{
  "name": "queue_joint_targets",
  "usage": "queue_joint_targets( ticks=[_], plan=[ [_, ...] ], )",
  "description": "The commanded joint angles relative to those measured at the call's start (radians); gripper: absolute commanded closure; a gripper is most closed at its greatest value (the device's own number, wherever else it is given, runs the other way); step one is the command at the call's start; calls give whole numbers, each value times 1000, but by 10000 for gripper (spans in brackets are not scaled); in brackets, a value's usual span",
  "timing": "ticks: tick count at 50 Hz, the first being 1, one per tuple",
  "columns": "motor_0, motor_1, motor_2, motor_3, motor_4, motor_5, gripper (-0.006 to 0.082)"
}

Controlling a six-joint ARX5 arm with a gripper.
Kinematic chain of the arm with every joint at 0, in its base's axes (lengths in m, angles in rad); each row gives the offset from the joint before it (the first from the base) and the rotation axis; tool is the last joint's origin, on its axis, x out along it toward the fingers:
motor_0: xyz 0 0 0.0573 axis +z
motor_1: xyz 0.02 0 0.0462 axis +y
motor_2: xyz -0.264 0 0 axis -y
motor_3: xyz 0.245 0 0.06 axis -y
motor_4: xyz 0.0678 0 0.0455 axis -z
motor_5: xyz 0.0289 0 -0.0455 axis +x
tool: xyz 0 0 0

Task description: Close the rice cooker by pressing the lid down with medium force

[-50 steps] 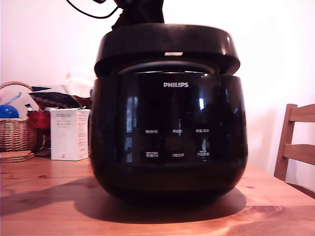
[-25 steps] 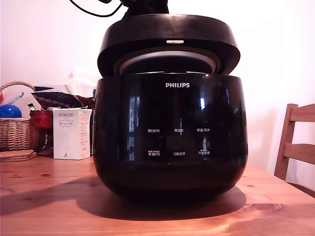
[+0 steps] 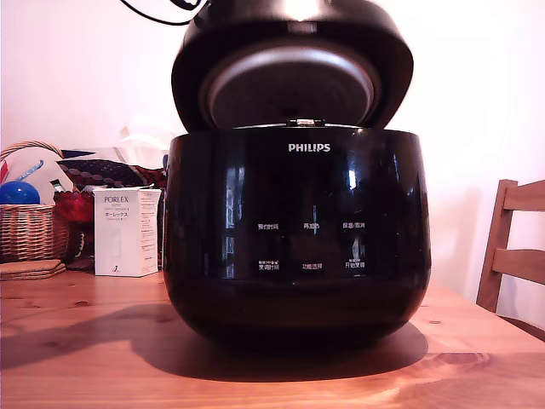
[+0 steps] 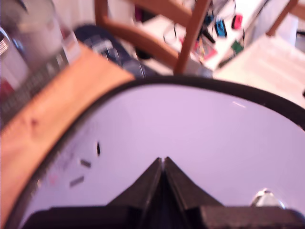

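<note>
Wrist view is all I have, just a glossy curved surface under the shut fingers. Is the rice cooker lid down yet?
Observer: No. The lid stands tilted up, with its inner plate facing the exterior camera.
Operator: Is its front edge anywhere near the body?
Observer: No. The front edge sits high above the rim of the rice cooker; only the lid's hinge side is down at the rim.
Operator: Anything crowding the cooker?
Observer: A white PORLEX box stands just beside it on the exterior view's left, apparently set further back on the table.
</note>
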Motion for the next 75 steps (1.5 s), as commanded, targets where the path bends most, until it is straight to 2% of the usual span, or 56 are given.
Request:
queue_joint_targets(
  ticks=[1, 20, 46, 75],
  plan=[
    [0, 10, -35, 36, 2, -3, 791],
    [0, 10, -35, 101, 31, -30, 791],
    [0, 4, -35, 80, 26, -55, 791],
    [4, -76, -35, 198, 19, -52, 791]
  ],
)
